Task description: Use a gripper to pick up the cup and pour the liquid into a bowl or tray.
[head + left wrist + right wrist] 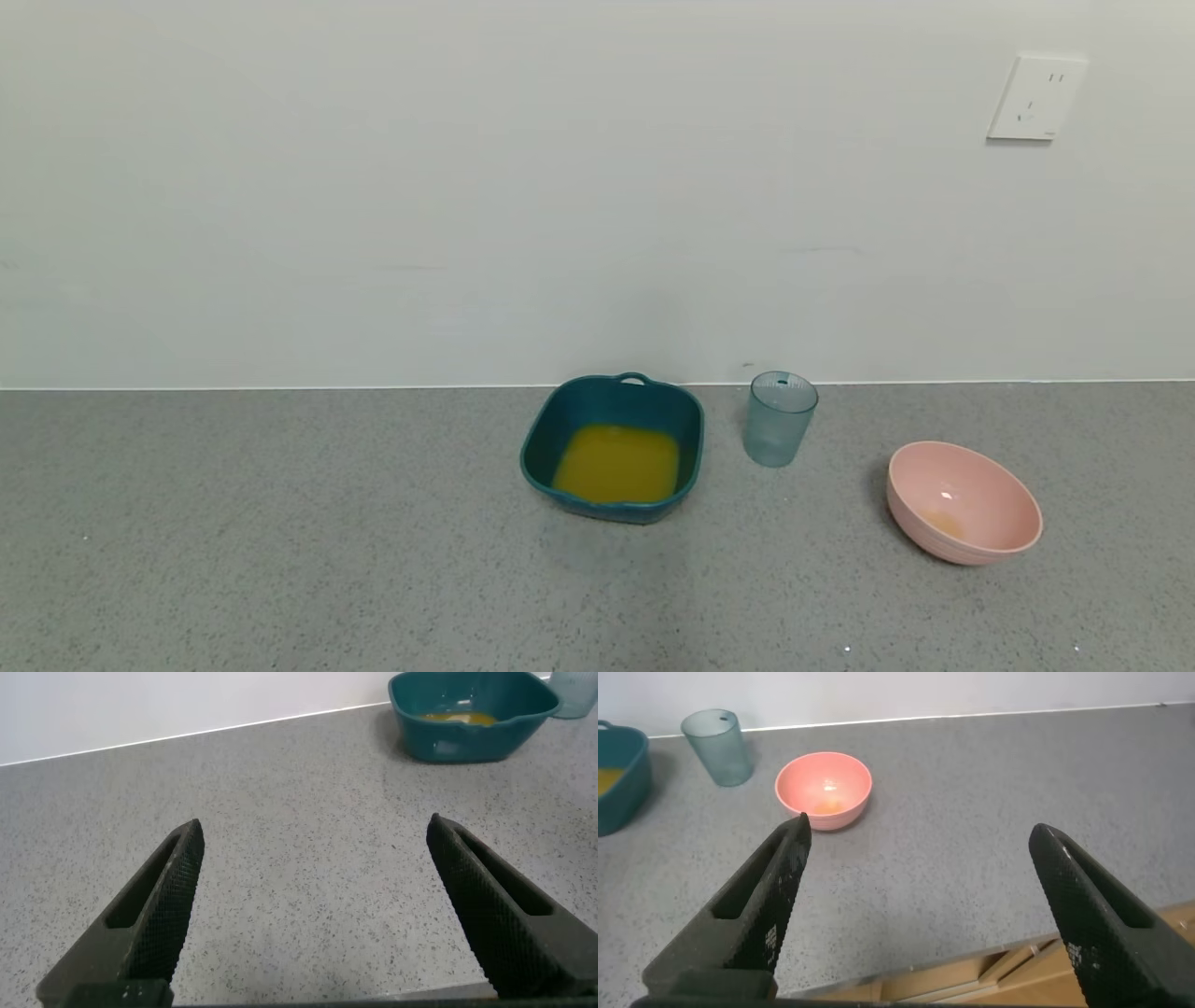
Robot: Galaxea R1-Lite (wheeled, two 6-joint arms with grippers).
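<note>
Translucent ribbed cup [780, 418]: head view, upright on counter [280, 541] just beside teal basin [611, 446] holding orange liquid [618, 463]; looks empty, light, slick, squeezable; grip mid-wall. Left wrist view: left gripper [313, 915] spread, empty. Right wrist view: right gripper [920, 910] spread, empty, well short of cup.

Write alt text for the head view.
On a grey speckled counter against a white wall, a teal basin holds orange-yellow liquid. Beside it stands an upright, apparently empty blue-green cup, with a pink bowl farther right. No gripper appears.
</note>
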